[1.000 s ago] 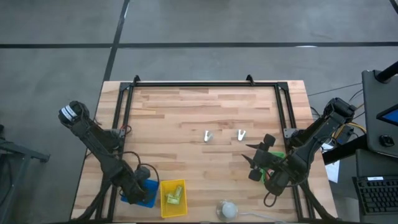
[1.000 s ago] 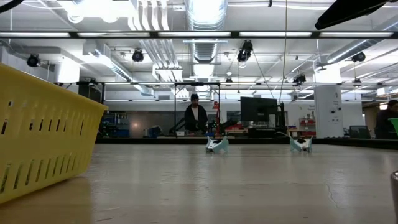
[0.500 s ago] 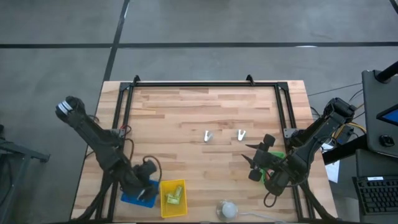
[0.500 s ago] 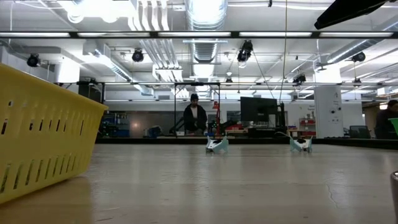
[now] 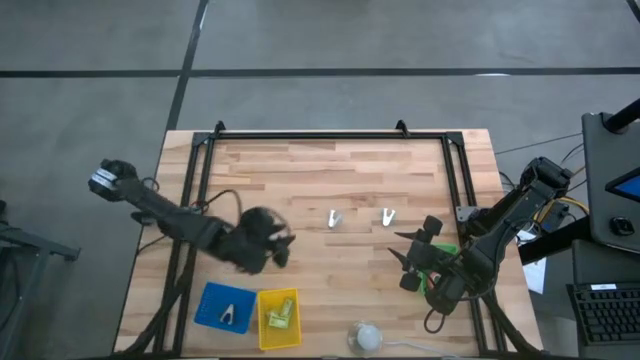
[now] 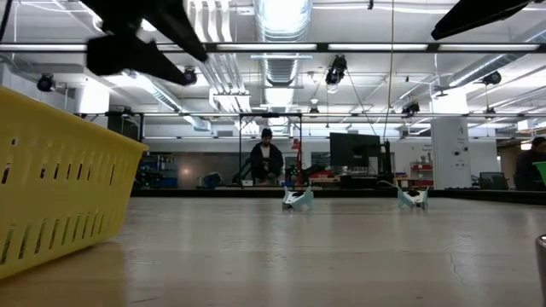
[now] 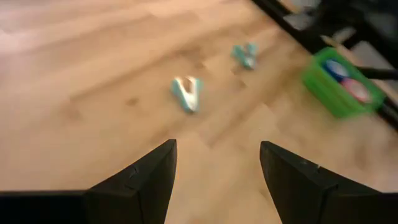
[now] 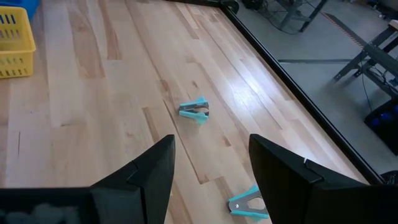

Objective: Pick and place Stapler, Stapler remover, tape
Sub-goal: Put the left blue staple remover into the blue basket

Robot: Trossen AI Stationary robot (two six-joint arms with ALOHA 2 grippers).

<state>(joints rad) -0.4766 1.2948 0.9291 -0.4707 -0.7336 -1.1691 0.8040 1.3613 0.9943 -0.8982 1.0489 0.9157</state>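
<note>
Left gripper (image 5: 283,243) — fingers open, empty — hovers over the tabletop (image 5: 330,170); the nearer staple remover (image 5: 334,219) lies just ahead, toward the right arm.

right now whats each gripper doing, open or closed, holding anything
Left gripper: open, holding nothing, above the table's middle and facing the two staple removers.
Right gripper: open, holding nothing, waiting at the table's right side.

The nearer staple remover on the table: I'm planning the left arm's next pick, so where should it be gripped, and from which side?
Probably from above. The staple remover lies flat on bare wood, splayed in a V. Bring the open left end effector down over it, fingers straddling the two teal handles near where they meet, and squeeze across them. The other staple remover lies well apart, so nothing crowds the approach.
</note>
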